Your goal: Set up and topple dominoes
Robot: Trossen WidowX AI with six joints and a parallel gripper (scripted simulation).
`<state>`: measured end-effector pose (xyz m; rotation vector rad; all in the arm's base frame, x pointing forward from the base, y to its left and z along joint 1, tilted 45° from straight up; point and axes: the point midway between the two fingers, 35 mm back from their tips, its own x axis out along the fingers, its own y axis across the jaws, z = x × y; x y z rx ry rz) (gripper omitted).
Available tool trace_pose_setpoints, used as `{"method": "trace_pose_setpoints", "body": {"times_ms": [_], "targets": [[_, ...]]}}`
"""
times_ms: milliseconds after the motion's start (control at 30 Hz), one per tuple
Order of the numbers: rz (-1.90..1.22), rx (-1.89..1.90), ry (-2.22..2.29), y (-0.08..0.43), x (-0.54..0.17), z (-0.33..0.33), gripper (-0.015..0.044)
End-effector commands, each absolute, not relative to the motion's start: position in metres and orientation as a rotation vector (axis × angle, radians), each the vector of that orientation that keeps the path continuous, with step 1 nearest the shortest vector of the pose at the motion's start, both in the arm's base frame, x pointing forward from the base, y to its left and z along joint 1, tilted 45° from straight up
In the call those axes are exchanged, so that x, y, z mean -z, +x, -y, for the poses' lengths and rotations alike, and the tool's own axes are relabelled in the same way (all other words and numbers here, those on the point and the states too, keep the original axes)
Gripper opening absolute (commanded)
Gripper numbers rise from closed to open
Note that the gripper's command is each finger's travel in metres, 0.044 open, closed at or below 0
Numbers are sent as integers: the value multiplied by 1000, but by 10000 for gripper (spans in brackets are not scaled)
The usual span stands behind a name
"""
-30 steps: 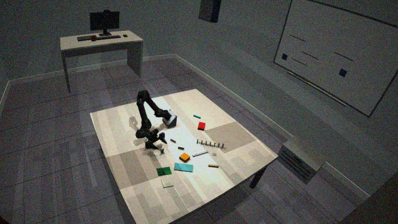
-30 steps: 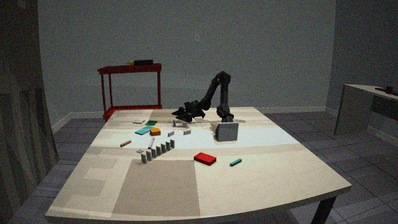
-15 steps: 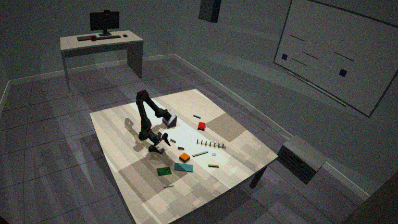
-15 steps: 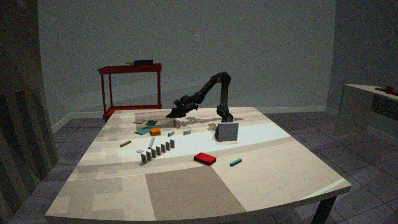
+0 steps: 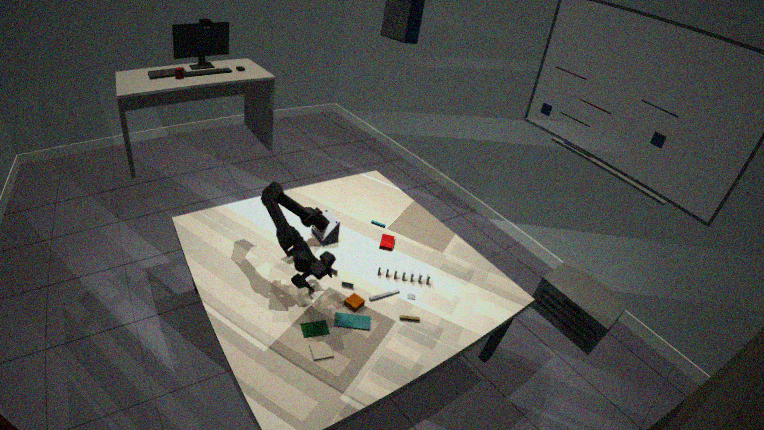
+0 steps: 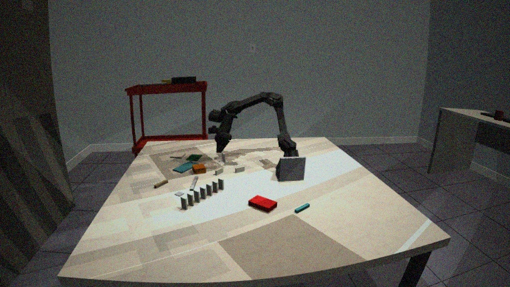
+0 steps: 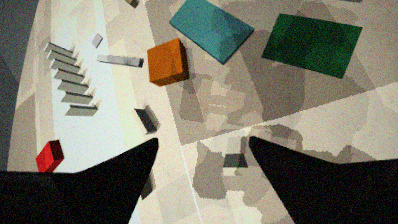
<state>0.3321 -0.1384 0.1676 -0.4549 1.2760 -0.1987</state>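
Several grey dominoes stand upright in a row, including one near its middle (image 5: 404, 276) (image 6: 203, 192) (image 7: 70, 76). One loose domino (image 5: 347, 285) (image 6: 219, 171) (image 7: 146, 120) lies apart from the row, towards the arm. Another loose domino (image 6: 239, 169) (image 7: 146, 188) lies near it, partly hidden by a finger in the wrist view. A third domino (image 6: 223, 157) (image 7: 235, 160) stands apart on the table, below the fingers. My gripper (image 5: 322, 282) (image 6: 218, 151) (image 7: 204, 141) is wide open and empty, above the table and left of the row in the top view.
An orange block (image 5: 353, 302) (image 6: 199, 169) (image 7: 168, 62), a teal slab (image 5: 352, 321) (image 7: 212, 31) and a green slab (image 5: 314, 328) (image 7: 312, 46) lie beyond the loose dominoes. A grey bar (image 5: 384, 295) (image 6: 193, 183) lies beside the row. A red block (image 5: 387, 241) (image 6: 262, 203) lies on the row's other side.
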Motion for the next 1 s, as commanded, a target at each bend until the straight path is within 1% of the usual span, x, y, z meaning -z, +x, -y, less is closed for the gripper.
{"method": "trace_pose_setpoints", "body": {"times_ms": [0,433,733,967], "targets": [[-1573,454,-778,314,-209,122,440],[-1577,460,-791,314,-210,122,440],[-1576,462,-792,314,-169,164,440],[-1576,463,-793,313,-163,171,440]]}}
